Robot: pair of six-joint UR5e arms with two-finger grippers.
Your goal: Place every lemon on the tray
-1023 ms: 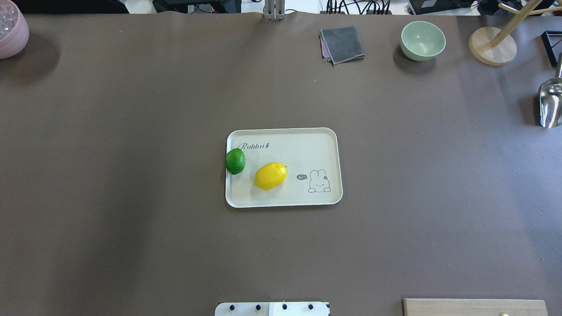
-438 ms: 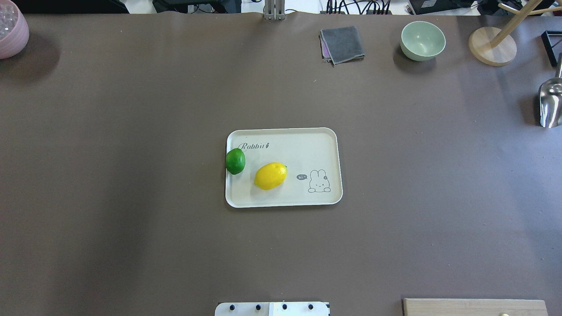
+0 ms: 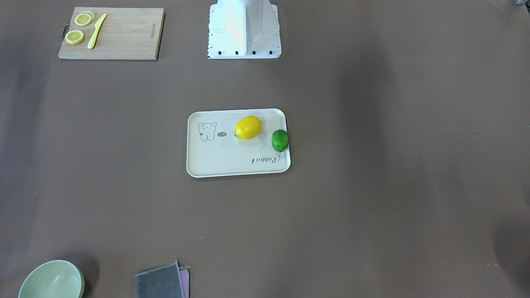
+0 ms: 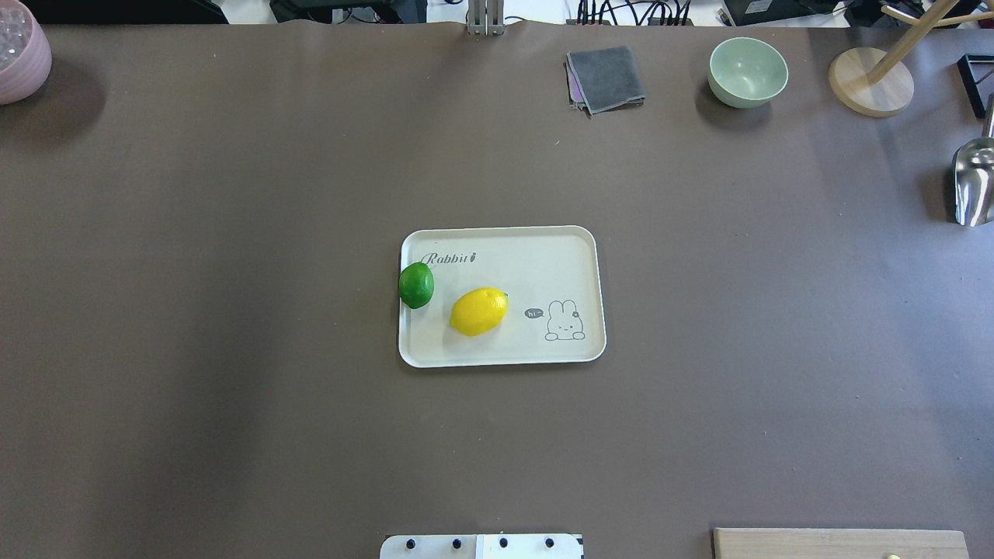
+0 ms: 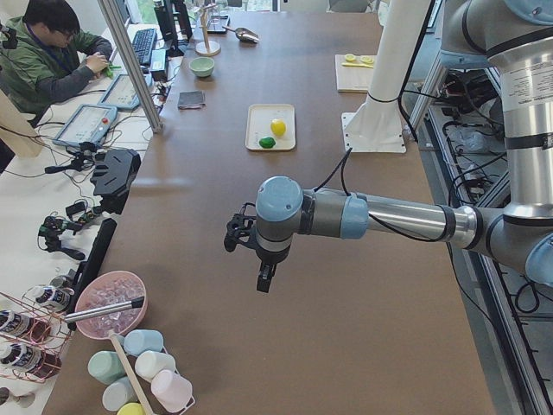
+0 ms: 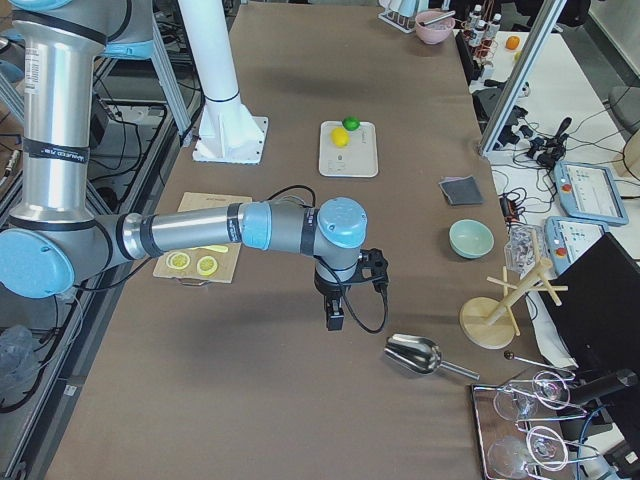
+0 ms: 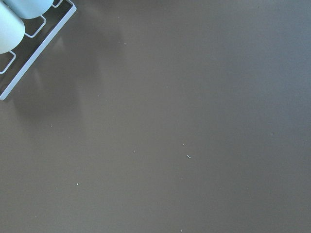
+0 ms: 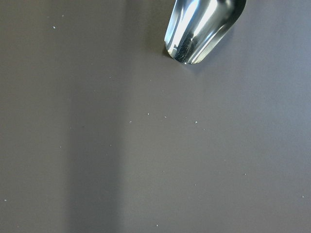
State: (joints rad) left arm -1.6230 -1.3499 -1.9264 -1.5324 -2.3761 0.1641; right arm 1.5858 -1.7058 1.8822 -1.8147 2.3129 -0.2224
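A: Is the yellow lemon point(image 4: 478, 311) on the tray point(image 4: 543, 264)?
B: Yes, near its middle. The green lemon point(image 4: 416, 285) sits against the rim on the robot's left.
A: And the tools?
B: The left tool point(image 5: 266, 277) and right tool point(image 6: 335, 318) hang over the bench point(image 4: 233, 310), well apart from the tray. Wide or narrow, I cannot tell.

Gloss set against the matt brown table covering point(image 4: 233, 194).
The oval yellow lemon point(image 4: 478, 310) and green lemon point(image 4: 416, 285) are smooth and glossy; the cream plastic tray point(image 4: 543, 264) is matt, the wooden cutting board point(image 3: 124, 33) grained, the metal scoop point(image 8: 201, 29) mirror-bright.
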